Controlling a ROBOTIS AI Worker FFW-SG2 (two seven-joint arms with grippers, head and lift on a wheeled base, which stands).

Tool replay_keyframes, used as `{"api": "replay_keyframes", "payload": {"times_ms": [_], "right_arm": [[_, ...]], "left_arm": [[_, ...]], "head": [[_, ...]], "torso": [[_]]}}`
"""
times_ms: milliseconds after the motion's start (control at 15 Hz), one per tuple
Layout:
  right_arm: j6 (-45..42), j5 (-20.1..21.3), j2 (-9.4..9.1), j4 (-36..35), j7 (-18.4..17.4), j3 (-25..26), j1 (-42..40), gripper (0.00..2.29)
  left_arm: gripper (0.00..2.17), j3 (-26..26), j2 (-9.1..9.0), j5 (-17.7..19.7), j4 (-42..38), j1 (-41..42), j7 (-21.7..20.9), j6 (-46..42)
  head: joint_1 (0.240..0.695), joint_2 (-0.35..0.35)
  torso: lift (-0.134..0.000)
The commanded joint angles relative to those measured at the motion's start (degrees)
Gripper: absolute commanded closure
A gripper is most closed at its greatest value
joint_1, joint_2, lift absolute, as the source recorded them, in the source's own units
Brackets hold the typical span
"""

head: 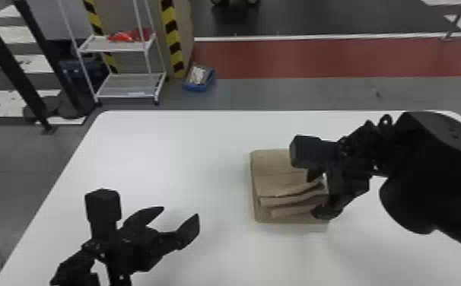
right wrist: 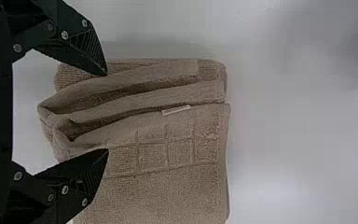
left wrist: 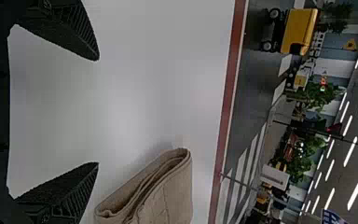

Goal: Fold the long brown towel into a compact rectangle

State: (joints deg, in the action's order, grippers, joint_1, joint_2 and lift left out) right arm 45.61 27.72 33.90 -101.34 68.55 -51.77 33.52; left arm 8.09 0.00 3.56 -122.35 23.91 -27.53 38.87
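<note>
"Where do you have the brown towel (head: 279, 163)?"

"I see it on the white table (head: 146, 152), right of the middle, already folded into a thick, squarish stack. On the side nearer me, several folded layers sit fanned, one beside another, with shallow gaps between them. In the right wrist view I can make out a small white label (right wrist: 176, 110) along one of those layers, and a checked pattern woven into the cloth."

"And your right gripper (head: 314, 194)?"

"I have it low at the towel's right side, fingers spread. From its wrist camera, the tips stand well apart, one on each side of the folded ridges, and nothing is squeezed between them. Whether either tip touches the cloth, I can't tell."

"The left gripper (head: 180, 212)?"

"That one I have over the table, left of the towel and well apart from it. Its jaws are wide and hold nothing. Its wrist view gives me the towel's folded end, with the layers doubled over inside each other."

"What's beyond the table?"

"A white shelf rack (head: 115, 46) and, beside it on the floor, a blue box (head: 199, 86)."
</note>
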Motion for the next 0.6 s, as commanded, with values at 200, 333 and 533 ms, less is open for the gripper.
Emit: {"api": "replay_keyframes", "payload": {"times_ms": [200, 333, 533], "right_arm": [[0.41, -0.12, -0.41, 0.18, -0.17, 0.0, 0.23, 0.47], [0.76, -0.39, -0.59, 0.18, -0.17, 0.17, 0.31, 0.59], [0.76, -0.65, -0.94, 0.18, -0.17, 0.26, 0.49, 0.9]], "left_arm": [[0.08, 0.0, -0.15, 0.22, 0.18, 0.09, 0.02, -0.23], [0.08, 0.0, -0.15, 0.31, 0.27, 0.09, 0.02, -0.59], [0.08, 0.0, -0.15, 0.31, 0.18, 0.09, -0.15, -0.59]], "head": [[0.695, 0.083], [0.695, 0.084], [0.695, 0.085]], "torso": [[-0.12], [-0.12], [-0.12]]}}
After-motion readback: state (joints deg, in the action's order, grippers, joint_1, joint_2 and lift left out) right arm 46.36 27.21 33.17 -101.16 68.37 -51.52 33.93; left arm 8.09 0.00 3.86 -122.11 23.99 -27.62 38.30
